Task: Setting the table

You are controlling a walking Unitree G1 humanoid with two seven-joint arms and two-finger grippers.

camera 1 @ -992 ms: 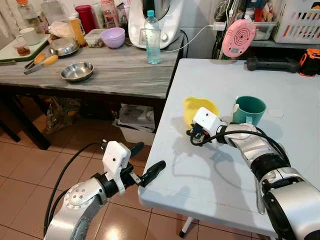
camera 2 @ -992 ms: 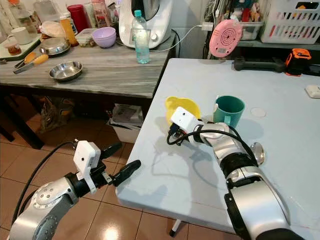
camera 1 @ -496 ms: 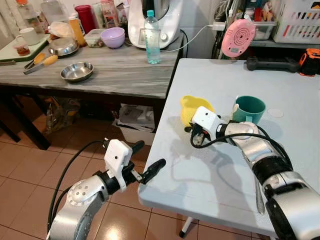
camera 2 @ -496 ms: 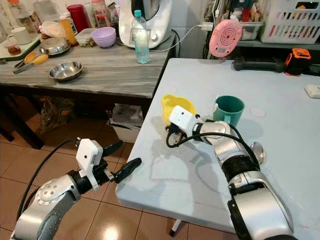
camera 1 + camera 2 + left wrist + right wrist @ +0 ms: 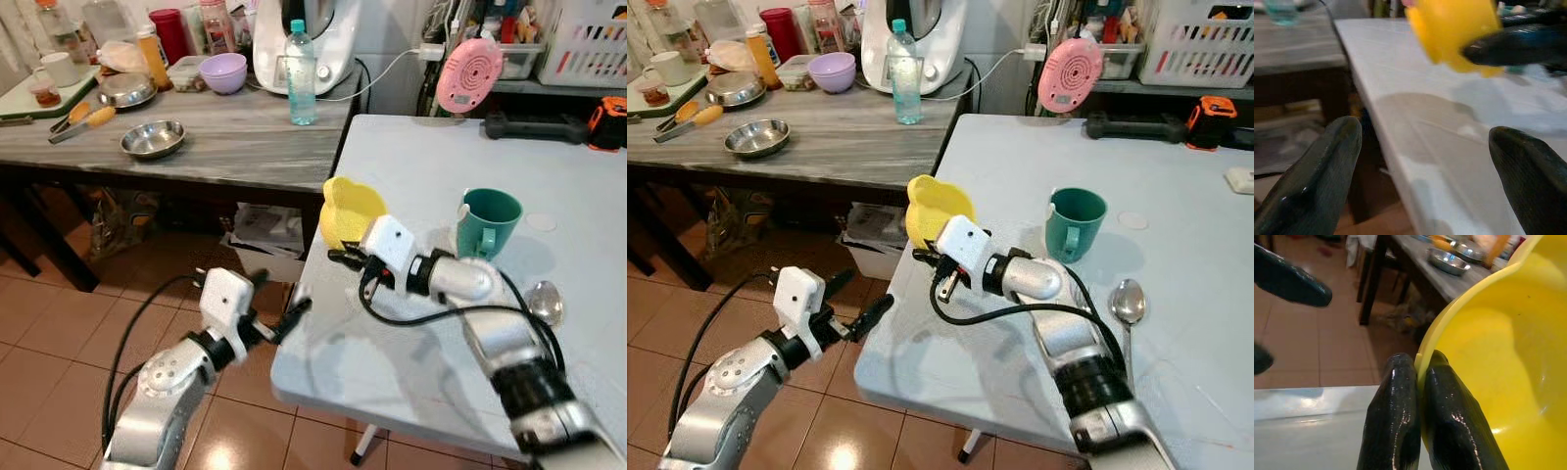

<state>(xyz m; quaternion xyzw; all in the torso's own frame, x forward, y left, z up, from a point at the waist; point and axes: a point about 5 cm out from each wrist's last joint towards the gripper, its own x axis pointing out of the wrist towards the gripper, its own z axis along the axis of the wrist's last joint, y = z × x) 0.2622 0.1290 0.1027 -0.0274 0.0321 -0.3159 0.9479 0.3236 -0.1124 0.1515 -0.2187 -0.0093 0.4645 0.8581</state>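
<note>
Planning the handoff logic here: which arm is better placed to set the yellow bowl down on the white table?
Right. The right gripper is shut on the yellow bowl rim, above the white table edge. The left gripper, open, hangs beside the table.

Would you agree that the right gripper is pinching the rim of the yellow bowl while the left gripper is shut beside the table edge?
Not quite: the left gripper is open, as the left wrist view shows. The right gripper does pinch the yellow bowl rim, beside the table edge.
</note>
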